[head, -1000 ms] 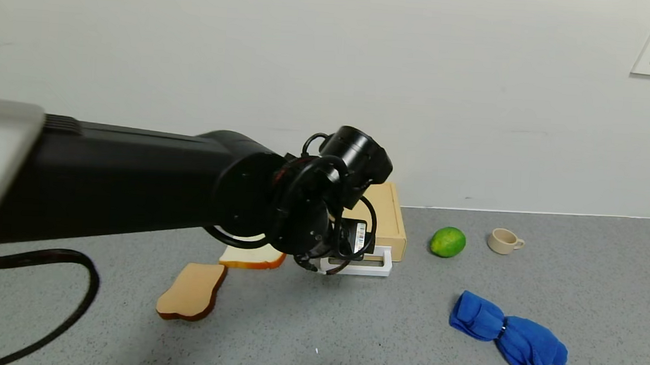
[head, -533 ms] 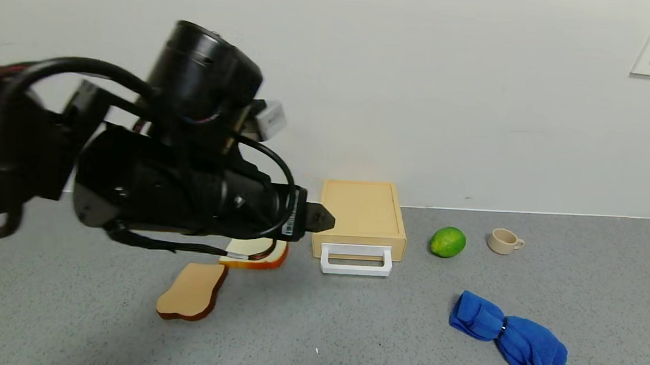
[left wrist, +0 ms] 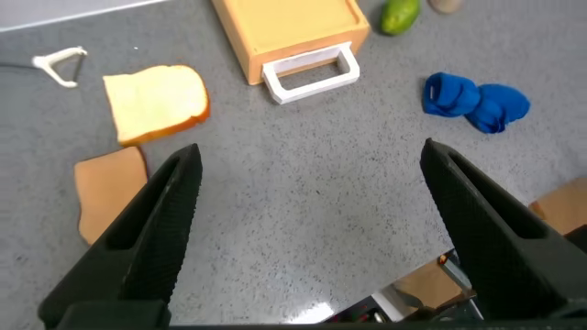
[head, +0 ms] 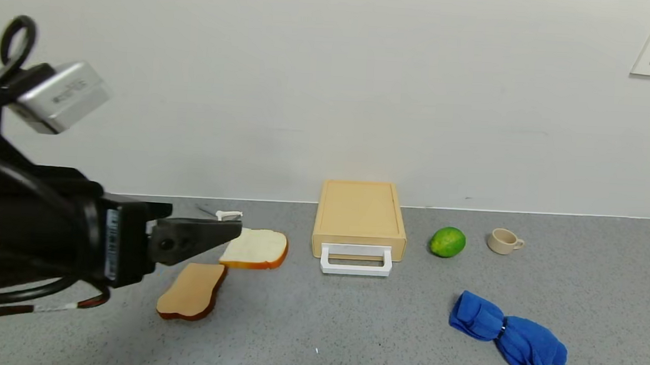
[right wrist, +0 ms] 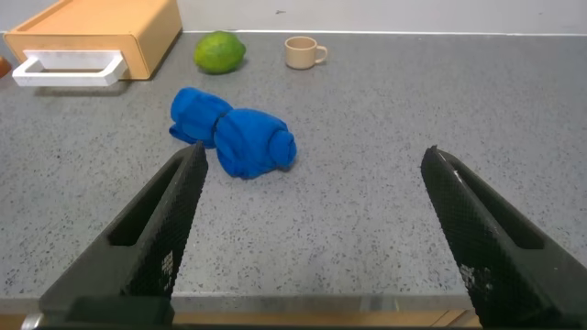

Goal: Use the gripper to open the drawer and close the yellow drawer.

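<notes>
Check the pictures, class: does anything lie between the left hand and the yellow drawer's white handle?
Yes. The white bread slice lies on the counter between the left hand and the white handle of the yellow drawer. The hand hangs above the slice, so it may pass over.

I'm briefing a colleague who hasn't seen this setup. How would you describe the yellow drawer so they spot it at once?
Start at the white wall at the back of the grey table. The yellow drawer sits flat against it near the middle, left of the lime. It is the only boxy item, pale yellow-tan, with a white loop handle facing forward.
</notes>
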Tool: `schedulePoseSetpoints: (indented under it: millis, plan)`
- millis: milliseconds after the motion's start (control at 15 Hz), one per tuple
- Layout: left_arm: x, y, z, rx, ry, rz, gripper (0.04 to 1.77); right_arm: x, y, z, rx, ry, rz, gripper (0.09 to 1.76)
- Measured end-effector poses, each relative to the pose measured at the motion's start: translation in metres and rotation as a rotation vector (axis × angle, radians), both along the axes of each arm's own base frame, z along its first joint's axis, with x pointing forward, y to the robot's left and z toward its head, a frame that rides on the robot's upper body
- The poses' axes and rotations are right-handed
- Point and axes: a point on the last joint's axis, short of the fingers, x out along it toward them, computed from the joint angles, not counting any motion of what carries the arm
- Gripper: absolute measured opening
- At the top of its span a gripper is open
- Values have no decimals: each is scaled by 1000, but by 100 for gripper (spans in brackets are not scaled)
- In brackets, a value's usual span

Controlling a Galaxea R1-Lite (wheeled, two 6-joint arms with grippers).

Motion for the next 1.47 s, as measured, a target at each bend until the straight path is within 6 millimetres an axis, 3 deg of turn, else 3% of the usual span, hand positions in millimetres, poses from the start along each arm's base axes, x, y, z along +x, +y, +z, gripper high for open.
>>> schedulePoseSetpoints:
  millis: [267,733,1067,1467]
  plan:
    - [-52,38,-2,-35,-98,13,172,0,0,0,0,0,0,171]
    - [-140,95,-27,-74,-329,182,172,0,0,0,0,-1,1,171]
    - [-186,107,-44,55,-403,364,172,0,0,0,0,-3,1,171]
    - [-209,107,-47,65,-485,530,172,0,0,0,0,-3,1,171]
